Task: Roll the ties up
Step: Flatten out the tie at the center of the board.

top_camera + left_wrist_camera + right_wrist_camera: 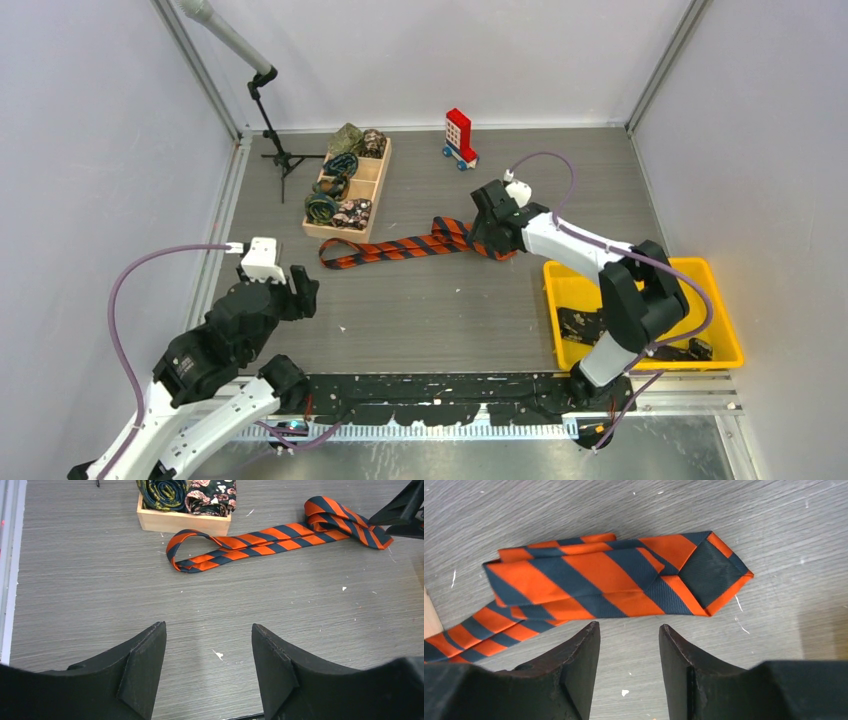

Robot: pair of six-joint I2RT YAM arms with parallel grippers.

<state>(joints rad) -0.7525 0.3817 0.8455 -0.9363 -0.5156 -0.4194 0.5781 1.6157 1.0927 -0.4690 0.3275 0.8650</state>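
Standing at the near edge, notes as follows. The grey wood-grain table (430, 310) fills the enclosure floor. The left arm (200, 360) is folded low at near left. The left claw (209, 630) is spread wide over bare table with nothing between its fingers. The right arm (570, 240) reaches from near right to mid-table. The right claw (629, 627) is likewise parted and empty, its tips just beside the tie's broad end and apart from the cloth.

A yellow bin (722, 300) sits at near right by the right arm's base, holding dark items I cannot identify. A wooden tray (374, 180) lies at far left, split into compartments. Rolled ties (322, 207) sit in several of them, with a floral roll (212, 495) at the nearest corner.

The orange-and-navy striped tie (400, 248) lies flat mid-table, unrolled and doubled along its length. Its looped bend is just beside the tray's near corner. Its broad pointed end is folded back on itself, with dark lining showing at the tip.

A red-and-white toy block (459, 133) on blue wheels stands near the far edge, well apart from the tie.
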